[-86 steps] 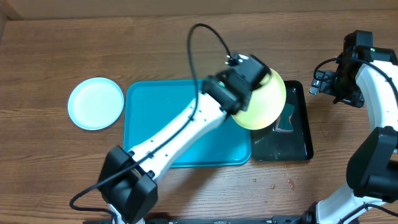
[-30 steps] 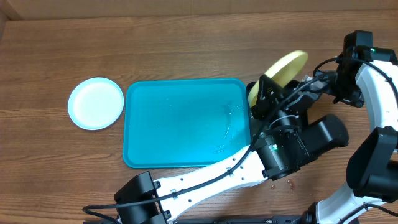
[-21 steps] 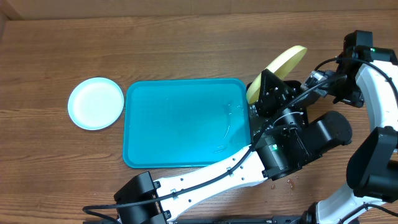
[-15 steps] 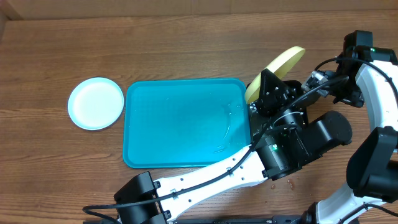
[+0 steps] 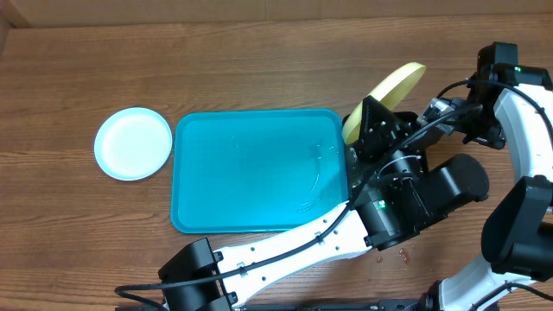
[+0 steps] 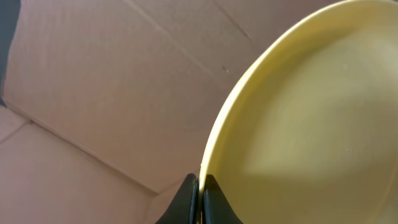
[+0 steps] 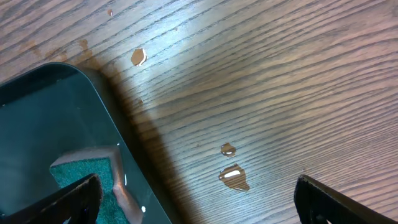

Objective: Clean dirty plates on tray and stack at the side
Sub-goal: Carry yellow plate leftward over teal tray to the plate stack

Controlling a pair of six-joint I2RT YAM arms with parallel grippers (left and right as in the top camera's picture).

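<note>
My left gripper (image 5: 370, 121) is shut on the rim of the yellow-green plate (image 5: 386, 99) and holds it tilted on edge, raised above the black tray at the right of the turquoise tray (image 5: 251, 173). In the left wrist view the plate (image 6: 311, 118) fills the right side, its rim pinched between the jaws (image 6: 200, 186). A white or pale blue plate (image 5: 133, 142) lies flat on the table left of the turquoise tray, which holds no plates. My right gripper (image 7: 196, 196) is open over the wet table by the black tray's corner. A third plate is not seen.
The black tray (image 7: 56, 124) holds water and a green sponge (image 7: 84, 180). Water drops (image 7: 233, 174) lie on the wood beside it, and more drops (image 5: 393, 252) lie in front of the tray. The left arm's body hides most of the black tray overhead.
The left arm swung from over the turquoise tray to the right and turned the yellow-green plate from face-up to on edge. In the last second the plate barely moved. The right arm stayed still.
</note>
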